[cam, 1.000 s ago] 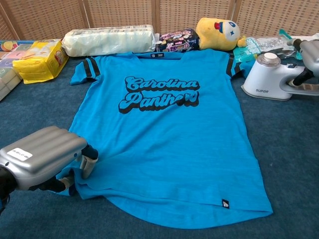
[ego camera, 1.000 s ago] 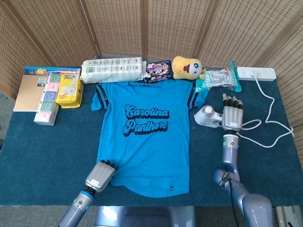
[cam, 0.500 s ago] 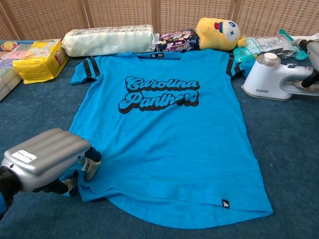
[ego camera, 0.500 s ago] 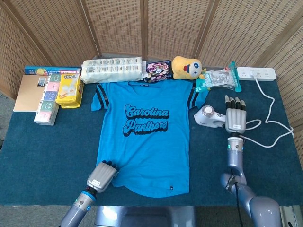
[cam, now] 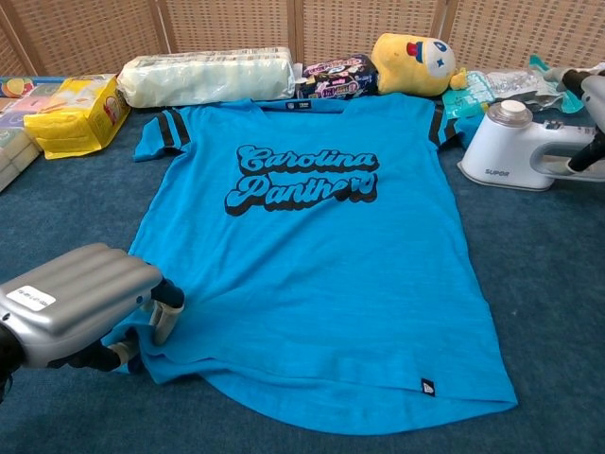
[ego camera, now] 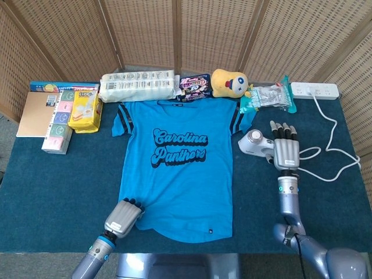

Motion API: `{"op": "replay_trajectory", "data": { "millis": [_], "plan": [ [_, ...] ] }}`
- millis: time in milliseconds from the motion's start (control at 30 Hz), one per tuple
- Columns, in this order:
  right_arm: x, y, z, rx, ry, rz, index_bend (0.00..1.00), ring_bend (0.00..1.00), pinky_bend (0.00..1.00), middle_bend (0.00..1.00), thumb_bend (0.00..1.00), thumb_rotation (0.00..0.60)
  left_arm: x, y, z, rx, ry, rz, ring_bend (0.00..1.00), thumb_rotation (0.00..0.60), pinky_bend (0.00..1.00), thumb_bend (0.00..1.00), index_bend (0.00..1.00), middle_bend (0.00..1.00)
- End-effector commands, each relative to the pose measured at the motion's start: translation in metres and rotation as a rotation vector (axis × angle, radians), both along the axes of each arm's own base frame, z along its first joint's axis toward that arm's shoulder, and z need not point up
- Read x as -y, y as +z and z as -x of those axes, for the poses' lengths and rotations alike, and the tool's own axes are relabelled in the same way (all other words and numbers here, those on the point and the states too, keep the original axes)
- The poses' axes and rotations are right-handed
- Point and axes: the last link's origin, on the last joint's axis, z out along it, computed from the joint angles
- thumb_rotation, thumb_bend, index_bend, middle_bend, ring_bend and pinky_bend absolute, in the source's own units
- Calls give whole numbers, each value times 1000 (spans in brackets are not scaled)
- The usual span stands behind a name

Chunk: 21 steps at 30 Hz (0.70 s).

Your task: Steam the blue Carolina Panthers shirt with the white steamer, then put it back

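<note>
- Lying flat on the dark blue desk point(ego camera: 52, 186) is the blue Carolina Panthers shirt point(ego camera: 177, 168), lettering face up and collar toward the wicker screen.
- The left hand point(cam: 80, 307) is pressing down on the shirt's lower left hem corner, fingers curled over the edge; whether it is actually pinching the cloth, I cannot tell.
- The white steamer point(cam: 515, 147) is sitting on the desk just beside the shirt's right sleeve.
- The right hand point(ego camera: 285, 150) is hovering right by the steamer's handle with fingers stretched out and apart, grasping nothing.
- A white cable point(ego camera: 331, 145) is trailing from the steamer side to a power strip point(ego camera: 314, 90) at the far right corner.
- Along the back edge, a yellow plush toy point(ego camera: 228, 82), snack packets point(ego camera: 194, 87) and a wrapped white roll pack point(ego camera: 138, 86) are lining up.
</note>
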Motion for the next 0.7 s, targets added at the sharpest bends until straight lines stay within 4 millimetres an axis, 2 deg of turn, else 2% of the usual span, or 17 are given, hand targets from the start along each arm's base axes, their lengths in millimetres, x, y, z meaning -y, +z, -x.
{"op": "replay_trajectory", "data": {
  "millis": [33, 133, 200, 267, 433, 600, 700],
  "plan": [
    [-19, 15, -5, 17, 34, 7, 43, 120, 73, 162, 226, 600, 1, 3, -1, 9, 1, 7, 418, 600, 454, 476, 582, 507],
    [-30, 23, -9, 25, 49, 0, 43, 124, 74, 167, 226, 600, 3, 6, 0, -2, -4, 24, 378, 600, 426, 463, 565, 506],
    [-35, 27, -10, 35, 49, -3, 43, 123, 74, 168, 226, 600, 5, 8, -1, -9, -3, 35, 335, 600, 405, 440, 486, 480],
    [-39, 32, -11, 39, 51, 0, 43, 123, 74, 168, 227, 600, 7, 11, -2, -8, -4, 44, 283, 600, 381, 415, 364, 416],
    [-50, 40, -11, 58, 51, 4, 43, 124, 74, 169, 227, 600, 11, 17, -6, -13, -20, 47, 178, 600, 304, 372, 185, 313],
    [-62, 50, -8, 75, 51, 18, 44, 127, 74, 176, 226, 600, 15, 29, -10, -8, -32, 30, 137, 600, 259, 357, 143, 263],
    [-77, 63, -6, 103, 63, 39, 56, 133, 79, 184, 227, 600, 16, 48, -15, 51, -46, -48, 136, 600, 258, 352, 142, 259]
  ]
}}
